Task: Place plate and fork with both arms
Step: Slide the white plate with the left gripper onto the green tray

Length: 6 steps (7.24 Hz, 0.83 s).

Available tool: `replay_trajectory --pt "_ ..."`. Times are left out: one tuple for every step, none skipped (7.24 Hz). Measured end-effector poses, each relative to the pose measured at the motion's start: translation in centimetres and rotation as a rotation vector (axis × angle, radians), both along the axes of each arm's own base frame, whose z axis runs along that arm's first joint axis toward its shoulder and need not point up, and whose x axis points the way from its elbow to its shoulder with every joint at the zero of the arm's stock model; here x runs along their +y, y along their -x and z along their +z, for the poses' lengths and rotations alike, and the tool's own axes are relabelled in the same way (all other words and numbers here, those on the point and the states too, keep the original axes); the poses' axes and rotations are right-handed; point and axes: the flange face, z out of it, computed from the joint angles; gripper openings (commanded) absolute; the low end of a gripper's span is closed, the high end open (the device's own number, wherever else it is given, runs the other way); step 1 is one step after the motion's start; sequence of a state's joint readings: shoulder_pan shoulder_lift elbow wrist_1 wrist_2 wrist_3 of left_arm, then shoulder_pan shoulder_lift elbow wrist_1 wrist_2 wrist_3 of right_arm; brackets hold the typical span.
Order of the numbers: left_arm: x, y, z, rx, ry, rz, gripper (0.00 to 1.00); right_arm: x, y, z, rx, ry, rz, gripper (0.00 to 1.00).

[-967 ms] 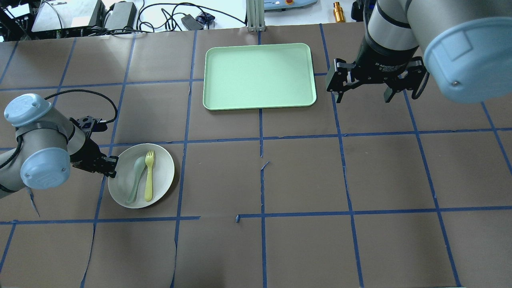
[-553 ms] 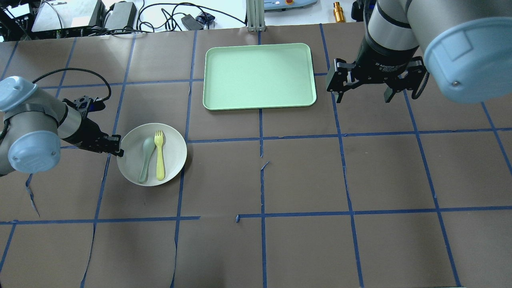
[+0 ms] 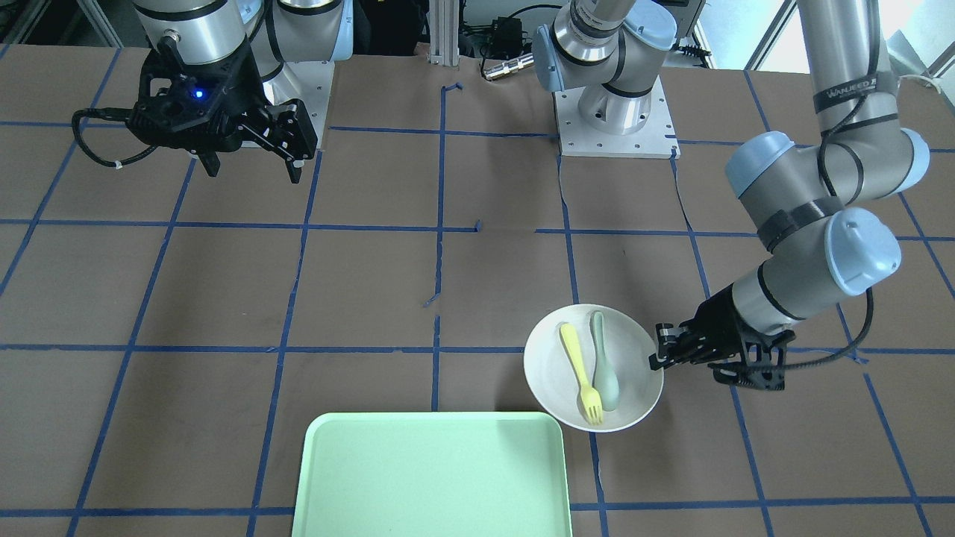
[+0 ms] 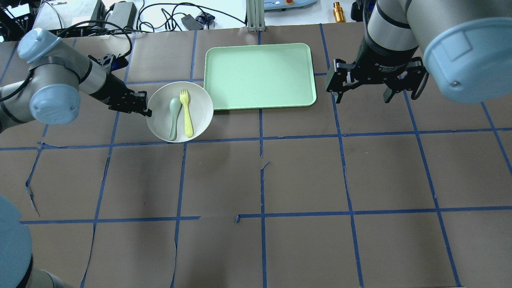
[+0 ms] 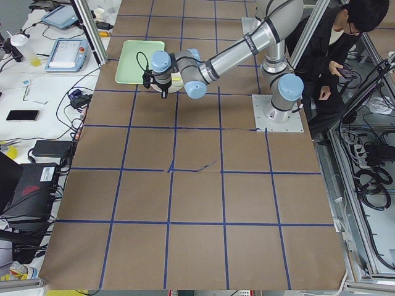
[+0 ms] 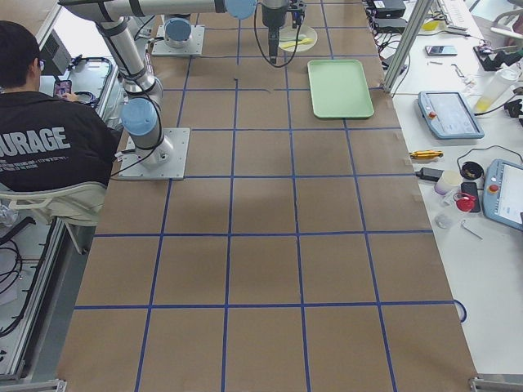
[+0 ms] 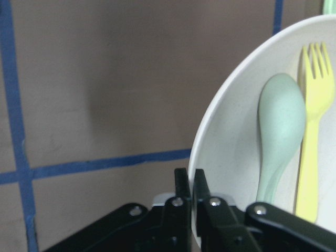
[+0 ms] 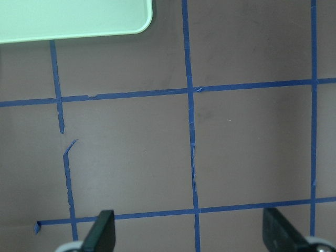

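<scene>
The off-white plate is held by its left rim in my left gripper, which is shut on it. The yellow fork lies in the plate beside a pale grey-green spoon. The plate's right edge overlaps the near left corner of the mint-green tray. In the left wrist view the fingers pinch the rim of the plate, with the fork and spoon inside. My right gripper is open and empty, hovering right of the tray. The front view shows the plate and my left gripper.
The table is brown paper with a blue tape grid. The tray's corner shows in the right wrist view above bare table. Cables and equipment lie beyond the far edge. A seated person is near the robot's base.
My left gripper has carried the plate, with fork and spoon in it, away from the robot and rightward to the tray's near left corner. The right arm has not moved.
</scene>
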<state>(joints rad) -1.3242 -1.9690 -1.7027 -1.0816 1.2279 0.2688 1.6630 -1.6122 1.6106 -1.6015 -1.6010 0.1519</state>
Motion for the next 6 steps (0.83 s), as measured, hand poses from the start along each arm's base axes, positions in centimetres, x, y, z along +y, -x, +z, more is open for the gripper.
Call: replay_trajectory --pt "-3.4 2.8 0.2 0.016 -0.01 -0.01 0.0 0.0 0.0 0.0 -0.001 0.0 0.001 1.0" --pt "-6.4 5.6 0.1 0.024 -0.02 -0.014 0.0 0.0 -0.1 0.0 -0.001 -0.002 0.001 1.0" --pt "-8.9 8.5 -0.6 0.03 -0.028 -0.009 0.0 0.0 -0.1 -0.1 -0.001 -0.002 0.001 1.0" --pt "-10.8 11.2 -1.6 0.032 -0.034 -0.003 0.0 0.1 -0.1 -0.1 -0.001 -0.003 0.002 1.0" --pt "-12.4 13.7 -2.6 0.035 -0.039 0.007 0.0 0.1 -0.1 -0.1 -0.001 -0.005 0.002 1.0" --pt "-13.8 15.9 -3.4 0.039 -0.037 0.012 0.0 0.1 -0.1 -0.2 0.0 -0.006 0.003 1.0"
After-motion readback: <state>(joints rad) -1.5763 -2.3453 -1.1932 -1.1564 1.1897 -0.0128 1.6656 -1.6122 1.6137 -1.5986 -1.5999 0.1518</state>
